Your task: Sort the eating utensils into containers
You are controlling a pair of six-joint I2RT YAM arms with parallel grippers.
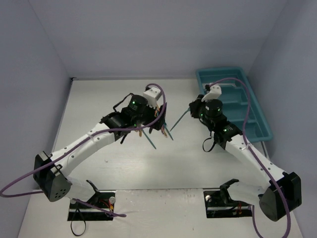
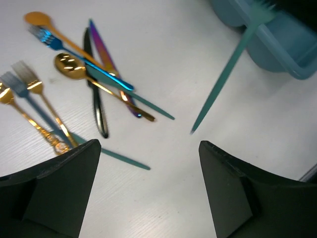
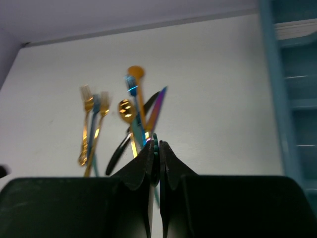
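Teal utensil (image 2: 224, 77), pinched by right claw (image 3: 155, 148), slants toward left arm (image 1: 94, 139).

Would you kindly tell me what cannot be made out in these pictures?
Top view: utensil pile mostly hidden under left arm.
Left wrist: teal utensil, head blurred.
Right wrist: held piece, only a teal sliver between right end effector fingers; tray cut off by right edge.

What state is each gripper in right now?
Left gripper: open, holding nothing.
Right gripper: shut on a slim teal utensil.
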